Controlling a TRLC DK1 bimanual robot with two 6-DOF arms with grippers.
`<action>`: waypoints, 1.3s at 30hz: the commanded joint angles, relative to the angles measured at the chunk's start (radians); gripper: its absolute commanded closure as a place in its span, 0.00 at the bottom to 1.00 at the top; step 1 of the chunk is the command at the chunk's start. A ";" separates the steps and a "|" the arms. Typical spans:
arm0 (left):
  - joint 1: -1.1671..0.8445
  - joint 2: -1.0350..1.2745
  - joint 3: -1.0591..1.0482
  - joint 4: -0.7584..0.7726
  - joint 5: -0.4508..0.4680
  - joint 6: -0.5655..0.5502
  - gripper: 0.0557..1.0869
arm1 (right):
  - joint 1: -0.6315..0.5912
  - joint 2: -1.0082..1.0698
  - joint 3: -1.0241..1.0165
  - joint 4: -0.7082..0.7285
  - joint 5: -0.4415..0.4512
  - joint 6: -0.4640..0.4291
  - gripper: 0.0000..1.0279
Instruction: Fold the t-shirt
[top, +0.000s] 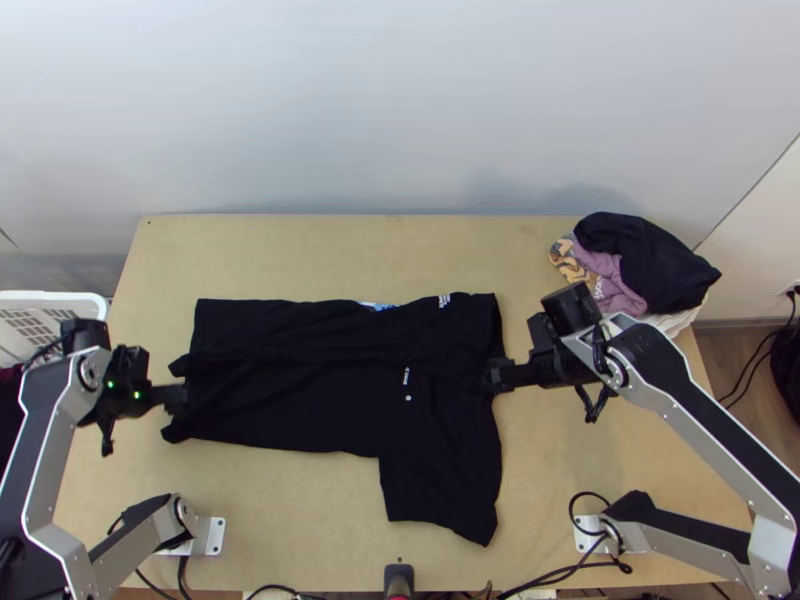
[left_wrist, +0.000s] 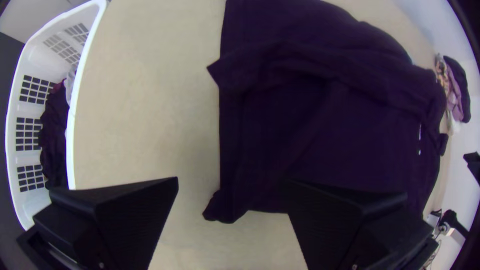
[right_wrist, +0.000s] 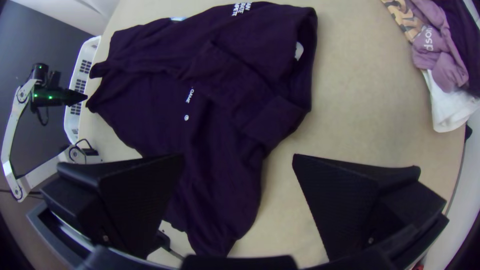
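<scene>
The black t-shirt lies across the middle of the table, its far side folded over lengthwise, with one sleeve spread toward the near edge. My left gripper is over the shirt's left end; in the left wrist view the left gripper stands open, a bunched corner of the shirt between its spread fingers. Over the shirt's right edge is my right gripper. In the right wrist view the right gripper is open too, with the shirt partly beneath it.
A pile of clothes in black, purple and white lies at the table's far right corner. Beyond the left edge stands a white basket with dark cloth inside. Bare tabletop stretches along the far side.
</scene>
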 joint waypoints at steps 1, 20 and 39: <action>0.040 -0.069 -0.109 -0.001 -0.038 0.122 0.05 | 0.046 -0.025 -0.023 -0.041 -0.026 0.000 0.03; -0.104 -0.096 -0.213 0.220 -0.046 0.050 0.96 | 0.276 -0.017 -0.128 -0.173 -0.144 -0.018 0.04; -0.117 -0.102 -0.175 0.221 -0.047 0.010 0.96 | 0.679 0.237 -0.200 -0.158 -0.194 -0.046 0.04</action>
